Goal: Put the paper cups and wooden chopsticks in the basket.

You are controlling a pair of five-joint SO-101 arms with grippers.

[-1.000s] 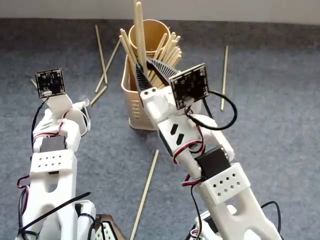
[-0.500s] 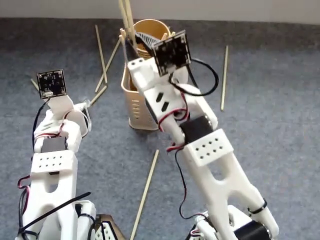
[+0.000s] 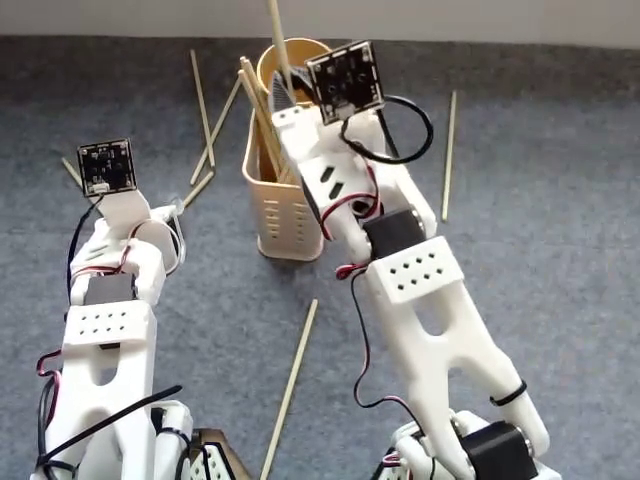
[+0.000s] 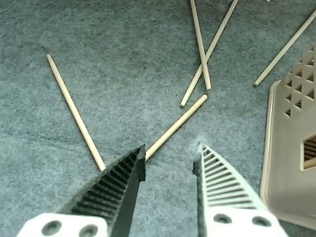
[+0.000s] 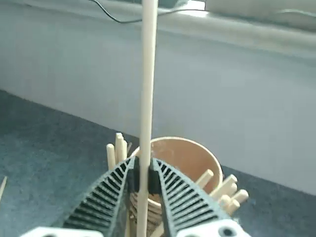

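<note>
A grey, carpet-like covering spreads across the counter [image 3: 560, 260], which ends at a pale wall [image 5: 247, 98] with a ledge above it. The beige, perforated basket [image 3: 285, 215] stands upright near the middle. 1 brown paper cup [image 5: 192, 160] sits inside it beside a bundle of stored chopsticks [image 3: 258, 110] too crowded to count.

The right tool [image 5: 143, 173] is poised over the basket, its ribbed fingers clamped on 1 upright chopstick [image 5: 148, 74] whose lower end dips towards the cup's mouth. The left tool [image 4: 170, 150] hangs just above the covering with its fingers apart and nothing between them; a short chopstick [image 4: 175, 126] lies just past its tips.

Compared with 1 second ago, the right arm has stretched forward over the basket. Half a second ago the held stick stood further left. The left arm has barely shifted, and the loose sticks lie where they were.

By count: 2 arms, 1 basket, 1 cup and 1 stick in the grip. At least 6 loose chopsticks lie on the covering: 4 left of the basket [image 3: 200, 95], 1 well to its right [image 3: 448, 155] and 1 in front, between the arms [image 3: 290, 390].
</note>
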